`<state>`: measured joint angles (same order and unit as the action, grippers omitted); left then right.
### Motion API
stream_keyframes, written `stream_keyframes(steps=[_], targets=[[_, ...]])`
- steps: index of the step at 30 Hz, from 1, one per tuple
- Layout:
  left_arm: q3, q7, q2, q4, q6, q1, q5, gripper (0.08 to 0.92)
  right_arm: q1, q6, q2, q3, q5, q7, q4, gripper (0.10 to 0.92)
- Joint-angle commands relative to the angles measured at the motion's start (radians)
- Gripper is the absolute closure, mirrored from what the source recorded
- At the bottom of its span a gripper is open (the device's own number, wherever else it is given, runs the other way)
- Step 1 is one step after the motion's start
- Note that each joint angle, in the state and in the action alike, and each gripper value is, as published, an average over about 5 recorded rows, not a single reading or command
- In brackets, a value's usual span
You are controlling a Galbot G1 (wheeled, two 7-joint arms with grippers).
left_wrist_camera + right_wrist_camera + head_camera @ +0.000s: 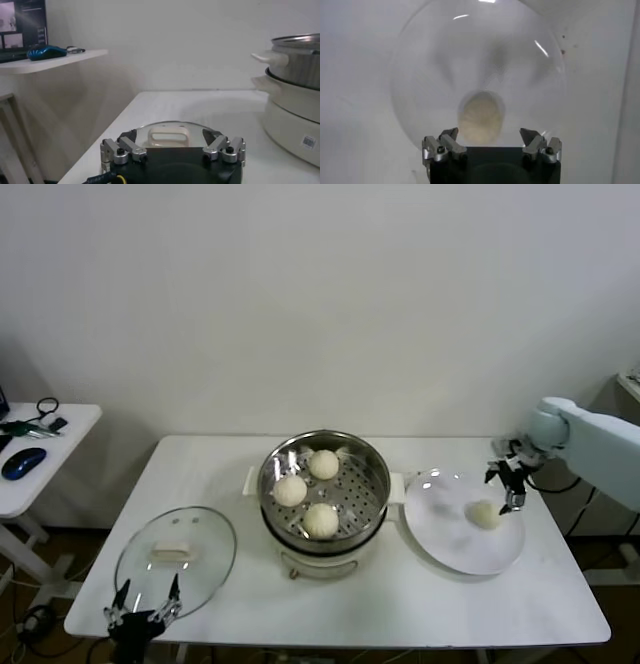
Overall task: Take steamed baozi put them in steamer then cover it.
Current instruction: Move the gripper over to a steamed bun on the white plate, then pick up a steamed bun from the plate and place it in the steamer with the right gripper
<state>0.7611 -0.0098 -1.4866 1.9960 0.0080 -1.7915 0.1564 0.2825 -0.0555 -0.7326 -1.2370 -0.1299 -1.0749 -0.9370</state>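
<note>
Still, one smooth cream-white baozi (485, 515) sits on plate (450, 544).

A white table (400, 604) stands against a plain white wall (320, 294); a smaller side table (45, 474) sits beyond its left edge.

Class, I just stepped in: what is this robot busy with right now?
Three baozi already sit in the open steamer. The right gripper, open, hangs over the last baozi on the white plate. The left gripper, open, waits by the glass cover lying on the table.
</note>
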Motion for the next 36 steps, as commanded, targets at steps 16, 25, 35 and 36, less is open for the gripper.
stream_keyframes(steps=[16, 25, 35, 36], targets=[[-0.002, -0.003, -0.004, -0.002, -0.006, 0.001, 0.003, 0.177, -0.198, -0.02, -0.046, 0.206, 0.089, 0.023, 0.11, 0.208], [0.0, -0.004, -0.002, 0.001, -0.002, 0.004, 0.003, 0.177, -0.171, -0.018, -0.031, 0.2, 0.089, 0.018, 0.091, 0.309], [-0.006, -0.002, -0.002, 0.008, 0.009, 0.011, 0.001, 0.177, 0.226, -0.054, 0.032, -0.132, -0.138, 0.015, -0.151, 0.362], [-0.006, -0.002, -0.002, 0.009, 0.009, 0.012, 0.001, 0.177, 0.302, -0.064, 0.03, -0.191, -0.192, 0.016, -0.197, 0.366]])
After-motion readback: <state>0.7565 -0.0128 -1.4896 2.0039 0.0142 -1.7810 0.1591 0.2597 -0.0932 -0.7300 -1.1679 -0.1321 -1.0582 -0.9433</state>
